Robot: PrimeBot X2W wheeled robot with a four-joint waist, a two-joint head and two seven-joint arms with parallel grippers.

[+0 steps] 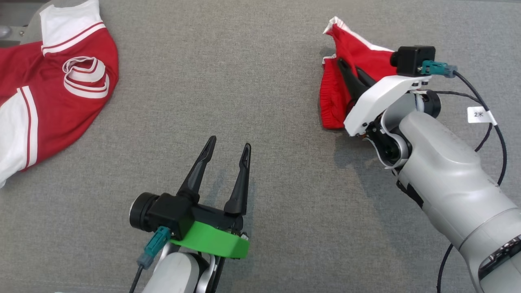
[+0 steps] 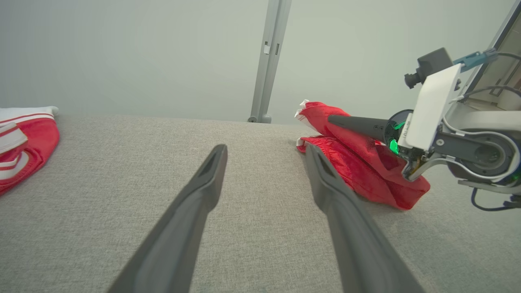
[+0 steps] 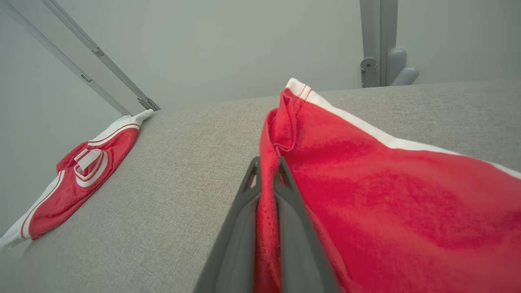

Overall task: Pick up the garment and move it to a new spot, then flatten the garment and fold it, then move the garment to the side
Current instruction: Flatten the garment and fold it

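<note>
Right gripper [image 1: 349, 77] is pinching a fold of the red garment [image 1: 350, 44], fingers pressed together on the cloth near its white-trimmed hem. The garment is sitting bunched at the far right of the grey surface [image 1: 260, 81], the pinched part lifting off it and the rest resting on it. Left gripper [image 1: 229, 144] is hovering spread and empty over bare surface, well apart from the garment. A red-and-white jersey [image 1: 73, 81] is lying at the far left.

I'm reading this as the pick-and-move step. To do it well:
- Be lifting until the trailing cloth clears the surface before translating.
- Be moving slowly so the thin pinch isn't slipping.
- Be aiming for the open middle, well clear of the jersey, leaving room for flattening.
</note>
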